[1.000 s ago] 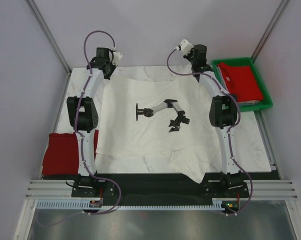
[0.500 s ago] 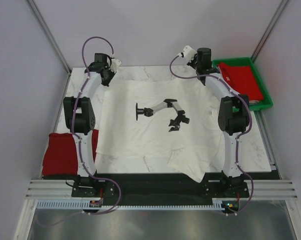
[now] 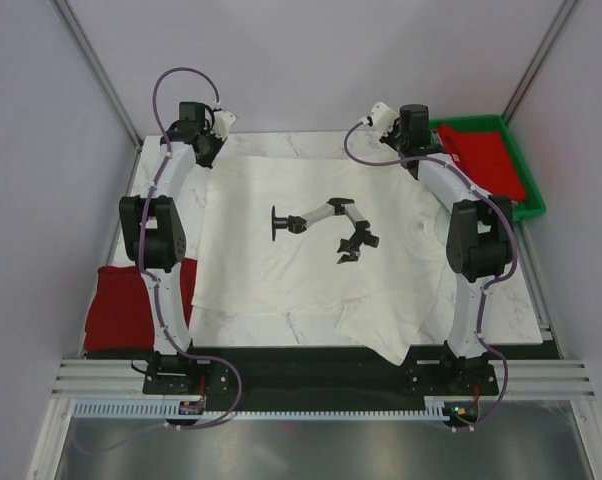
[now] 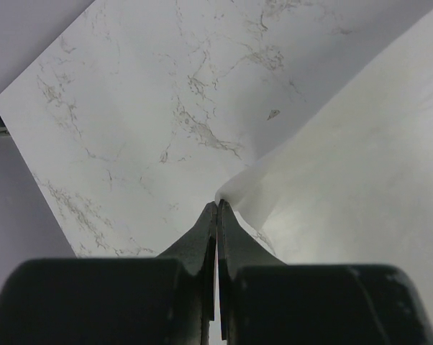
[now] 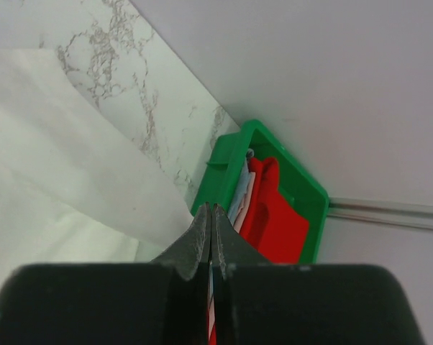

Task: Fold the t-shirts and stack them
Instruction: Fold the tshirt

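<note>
A white t-shirt with a dark chest print lies spread flat over the marble table. My left gripper is at the shirt's far left corner and is shut on that corner; the left wrist view shows its tips pinching the white cloth. My right gripper is at the shirt's far right corner, next to the green tray. Its jaws are shut, with the white cloth edge running into them. A folded red t-shirt lies at the table's near left edge.
A green plastic tray stands at the far right and holds a red t-shirt on paler cloth. It also shows in the right wrist view, just beyond the fingertips. A shirt sleeve hangs toward the near edge.
The left gripper has barely moved, and the right one has moved toward the near side and slightly rightward. The shirt's far edge is drawn out wider and flatter.
</note>
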### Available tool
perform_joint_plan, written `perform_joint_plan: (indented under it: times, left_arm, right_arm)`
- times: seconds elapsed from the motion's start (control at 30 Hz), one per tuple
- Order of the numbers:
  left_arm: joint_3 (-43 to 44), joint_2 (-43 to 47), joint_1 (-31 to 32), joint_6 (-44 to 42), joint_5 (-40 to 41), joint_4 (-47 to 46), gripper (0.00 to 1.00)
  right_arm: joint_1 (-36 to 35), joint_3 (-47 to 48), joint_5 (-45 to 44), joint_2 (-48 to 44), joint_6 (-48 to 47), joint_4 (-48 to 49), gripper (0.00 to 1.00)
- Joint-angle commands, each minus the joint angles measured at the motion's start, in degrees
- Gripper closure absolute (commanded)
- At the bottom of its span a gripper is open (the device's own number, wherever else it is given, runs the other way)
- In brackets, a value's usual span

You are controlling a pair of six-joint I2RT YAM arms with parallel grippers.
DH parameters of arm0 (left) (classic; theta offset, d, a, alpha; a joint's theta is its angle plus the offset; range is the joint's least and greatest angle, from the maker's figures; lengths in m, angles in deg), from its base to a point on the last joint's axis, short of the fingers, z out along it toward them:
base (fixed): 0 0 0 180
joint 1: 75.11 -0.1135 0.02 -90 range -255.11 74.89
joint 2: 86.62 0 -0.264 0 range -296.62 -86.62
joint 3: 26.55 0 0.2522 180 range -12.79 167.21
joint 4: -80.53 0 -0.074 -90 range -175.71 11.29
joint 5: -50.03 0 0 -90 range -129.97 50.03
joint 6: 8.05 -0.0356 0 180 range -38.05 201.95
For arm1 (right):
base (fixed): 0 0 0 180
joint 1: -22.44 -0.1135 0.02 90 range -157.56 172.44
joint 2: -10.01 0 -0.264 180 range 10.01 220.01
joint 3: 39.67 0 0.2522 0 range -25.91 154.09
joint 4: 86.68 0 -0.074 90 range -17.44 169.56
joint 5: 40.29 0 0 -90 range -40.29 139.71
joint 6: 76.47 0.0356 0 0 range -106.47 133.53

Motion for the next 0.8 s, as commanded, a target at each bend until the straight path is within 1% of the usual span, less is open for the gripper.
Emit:
perform_joint_plan:
  times: [0.0, 0.17, 0.5, 0.77]
  left_arm:
    - [-0.91, 4.28, -0.92, -0.47, -1.46, -1.37, 0.98]
    - [-3.02, 6.21, -1.45, 0.59, -1.90, -1.80, 0.98]
    - [-13.21, 11.75, -1.89, 0.24, -3.05, -3.65, 0.98]
    - [-17.09, 13.77, -1.98, 0.50, -3.84, -4.09, 0.98]
  right_arm:
    - [0.86, -2.24, -0.59, -6.28, 1.44, -0.92, 1.00]
    - [1.03, -8.04, 0.02, -10.94, 2.84, -1.45, 1.00]
    - [0.95, -16.22, 1.16, -17.80, 5.39, -3.99, 1.00]
    - [0.51, -25.88, 2.75, -25.09, 6.63, -6.46, 1.00]
